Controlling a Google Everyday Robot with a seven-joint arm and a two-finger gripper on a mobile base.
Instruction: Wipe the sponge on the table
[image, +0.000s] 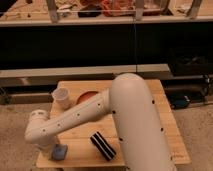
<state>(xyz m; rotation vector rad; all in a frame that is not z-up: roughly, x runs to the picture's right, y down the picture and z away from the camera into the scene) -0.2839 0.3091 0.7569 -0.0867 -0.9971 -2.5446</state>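
A small blue-grey sponge (59, 152) lies at the front left corner of the wooden table (165, 131). My white arm reaches down across the table to it. The gripper (56, 150) is pressed down onto the sponge, mostly hidden behind the arm's wrist.
A white cup (61, 97) stands at the back left. An orange bowl (85, 96) sits behind the arm, partly hidden. A black and white striped object (102, 147) lies at the front middle. Dark shelving runs behind the table.
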